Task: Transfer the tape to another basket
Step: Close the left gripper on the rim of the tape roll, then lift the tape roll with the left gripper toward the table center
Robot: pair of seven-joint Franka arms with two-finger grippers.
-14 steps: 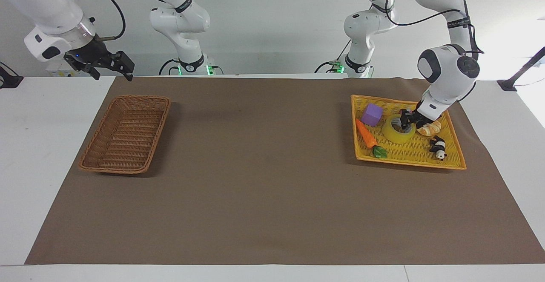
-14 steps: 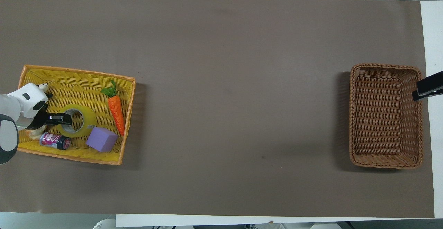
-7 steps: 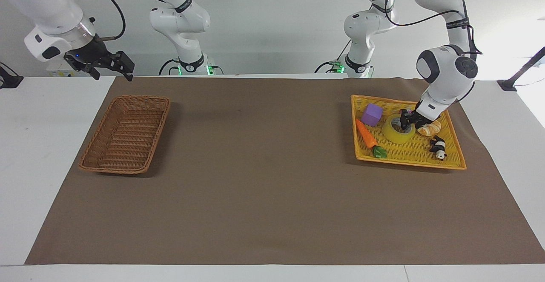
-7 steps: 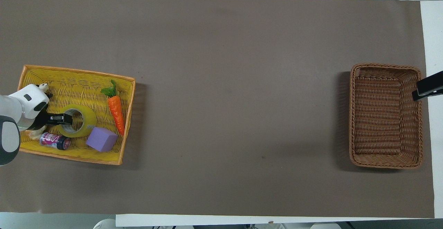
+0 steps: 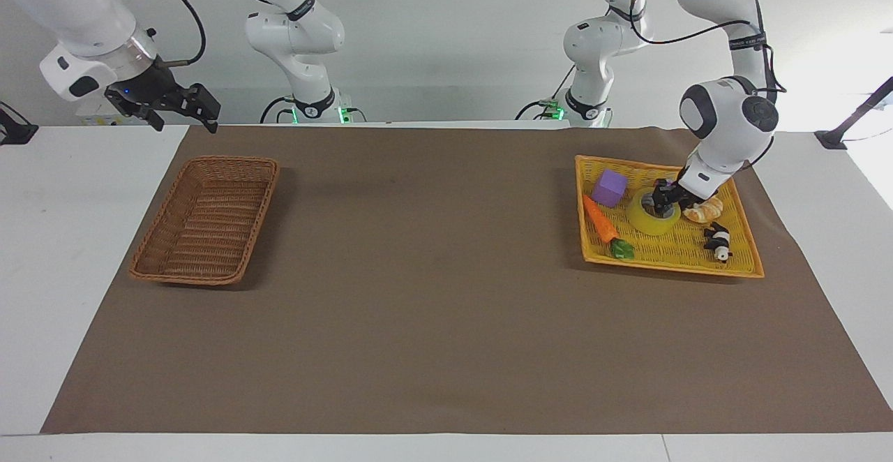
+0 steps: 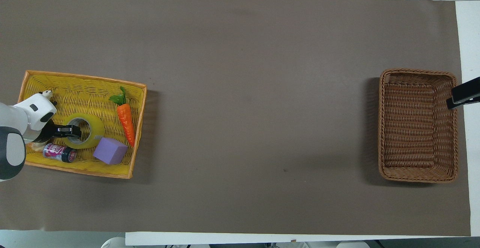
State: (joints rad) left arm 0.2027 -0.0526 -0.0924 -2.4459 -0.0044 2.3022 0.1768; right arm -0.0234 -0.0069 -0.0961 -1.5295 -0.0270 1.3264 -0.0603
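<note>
Translucent yellow tape [image 5: 653, 215] with pale core ring, lying flat in yellow woven tray [image 5: 741, 266] between purple block [image 5: 610, 188] and bread roll [image 5: 704, 209]. Left gripper [image 5: 663, 197] down at the roll's rim, fingers [image 6: 66, 130] clenched across its wall. Pink-labelled can [image 6: 59, 153] seen only overhead, hidden facing. Right gripper [image 5: 180, 107] waiting above surface beside brown wicker basket [image 5: 206, 219], fingers released.

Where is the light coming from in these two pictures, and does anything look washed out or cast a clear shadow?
Facing view: the wall at the left arm's end glares white, and the basket throws a soft shadow toward mid-table. Overhead view: light is even; the basket's and yellow tray's shadows fall toward mid-table; the tape shows no glare.
</note>
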